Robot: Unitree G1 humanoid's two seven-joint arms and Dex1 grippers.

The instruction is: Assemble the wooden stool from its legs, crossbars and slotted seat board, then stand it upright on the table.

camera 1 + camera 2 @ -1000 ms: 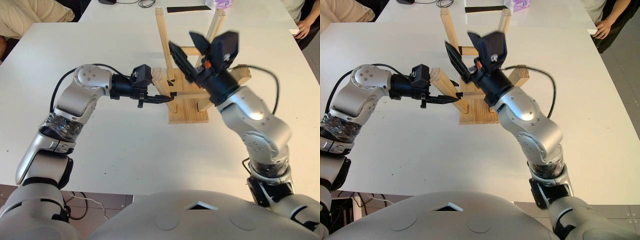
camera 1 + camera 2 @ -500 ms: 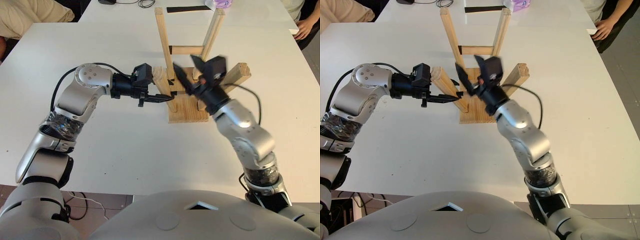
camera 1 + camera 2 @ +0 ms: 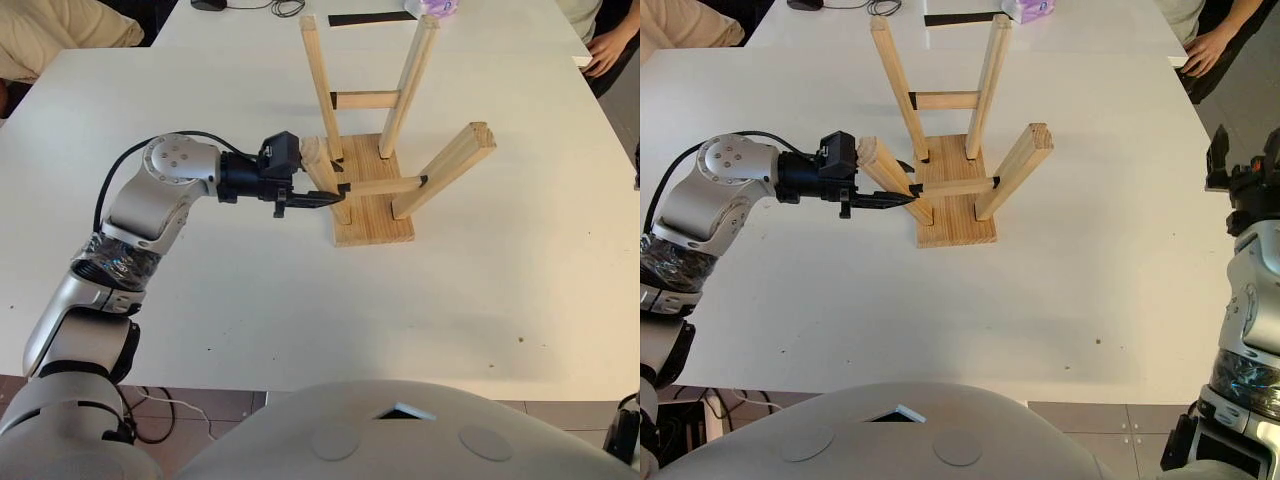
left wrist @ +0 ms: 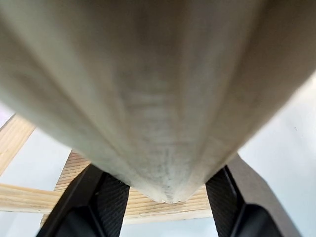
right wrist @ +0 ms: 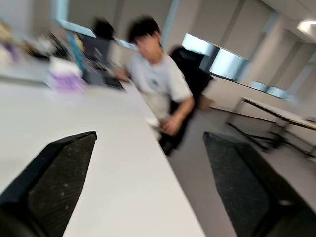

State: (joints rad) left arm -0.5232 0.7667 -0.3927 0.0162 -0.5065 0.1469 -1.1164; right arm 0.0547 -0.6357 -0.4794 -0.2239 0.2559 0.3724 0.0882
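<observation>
The wooden stool stands upside down on the table, its seat board [image 3: 372, 222] flat and its legs pointing up. A back crossbar [image 3: 365, 99] and a front crossbar [image 3: 385, 186] join the legs. My left gripper [image 3: 325, 197] is shut on the front-left leg [image 3: 318, 165], high near its upper end. In the left wrist view that leg [image 4: 158, 89] sits between the black fingers [image 4: 106, 202]. Off the table's right side my right gripper [image 3: 1240, 175] stands open, its fingers [image 5: 54, 182] wide apart with nothing between them.
A black strip [image 3: 368, 18], a purple pack [image 3: 440, 7] and a dark mouse [image 3: 210, 4] lie along the table's far edge. A person's hand [image 3: 605, 55] rests at the far right corner. White tabletop spreads around the stool.
My right arm has pulled away from the stool and swung out past the table's right side. The left gripper has kept its hold on the leg.
</observation>
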